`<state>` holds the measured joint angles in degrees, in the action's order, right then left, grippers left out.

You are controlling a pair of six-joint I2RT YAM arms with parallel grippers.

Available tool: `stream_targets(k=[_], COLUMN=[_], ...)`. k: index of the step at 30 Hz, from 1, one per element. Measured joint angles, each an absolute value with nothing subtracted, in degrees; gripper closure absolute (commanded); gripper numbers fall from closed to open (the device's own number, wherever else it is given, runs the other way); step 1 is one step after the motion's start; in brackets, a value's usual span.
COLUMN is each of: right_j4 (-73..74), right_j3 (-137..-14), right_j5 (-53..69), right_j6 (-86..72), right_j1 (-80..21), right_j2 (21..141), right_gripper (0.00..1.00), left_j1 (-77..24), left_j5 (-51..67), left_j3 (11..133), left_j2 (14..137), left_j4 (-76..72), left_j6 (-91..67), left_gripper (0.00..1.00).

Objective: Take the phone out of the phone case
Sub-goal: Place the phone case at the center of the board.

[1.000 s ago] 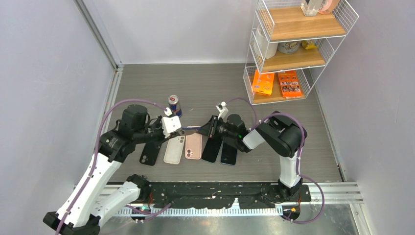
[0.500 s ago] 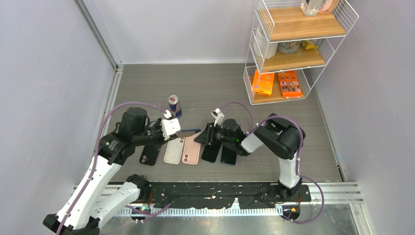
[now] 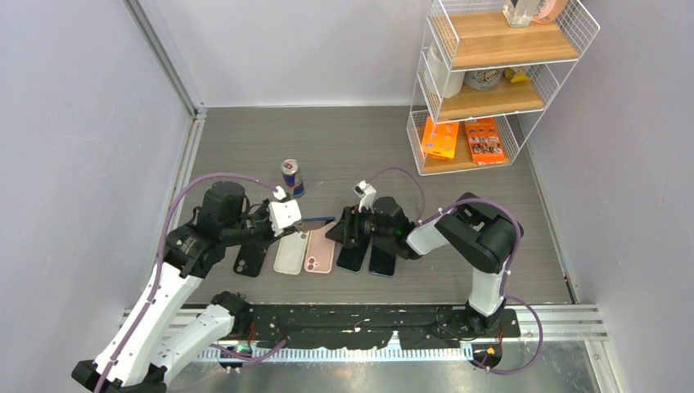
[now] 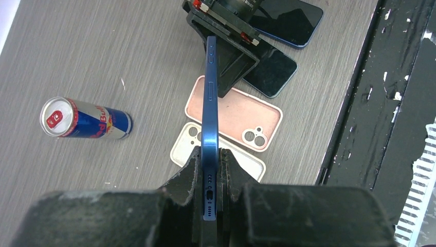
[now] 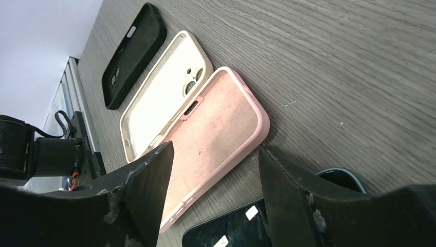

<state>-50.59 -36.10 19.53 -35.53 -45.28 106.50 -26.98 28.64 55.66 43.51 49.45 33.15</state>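
Note:
A blue phone (image 4: 209, 103) stands on edge in the air, with my left gripper (image 4: 208, 170) shut on its lower end. In the top view the phone (image 3: 315, 220) sticks out to the right of that gripper (image 3: 296, 223). Below it an empty pink phone case (image 5: 211, 134) lies flat on the table, inner side up. My right gripper (image 5: 215, 149) hangs open just over the far end of that case (image 3: 320, 250) with nothing between its fingers. Its tip (image 3: 335, 231) sits close to the far end of the blue phone.
An empty white case (image 3: 290, 251) and a black case (image 3: 250, 256) lie left of the pink one. Two dark phones (image 3: 353, 255) (image 3: 381, 260) lie face up to its right. A drink can (image 3: 292, 177) stands behind them. A wire shelf (image 3: 483, 82) fills the back right.
My right gripper has opened and moved slightly down, and the pink case now lies free on the table. My left gripper keeps its hold on the blue phone.

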Motion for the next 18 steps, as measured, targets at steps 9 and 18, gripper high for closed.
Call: stream_targets(k=[9, 18], right_j4=[-45.4, -40.3], right_j3=[-36.6, -36.8], right_j5=[18.0, 17.1], right_j6=[-31.5, -25.8], right_j1=[-45.3, -43.8], right_j2=[103.4, 95.7], right_gripper=[0.28, 0.00], left_j1=[-27.0, -27.0], left_j5=[28.5, 28.5], left_j3=[55.4, 55.3], left_j2=[43.3, 42.9], left_j4=[49.5, 49.5], left_j6=[33.2, 33.2], left_gripper=[1.00, 1.00])
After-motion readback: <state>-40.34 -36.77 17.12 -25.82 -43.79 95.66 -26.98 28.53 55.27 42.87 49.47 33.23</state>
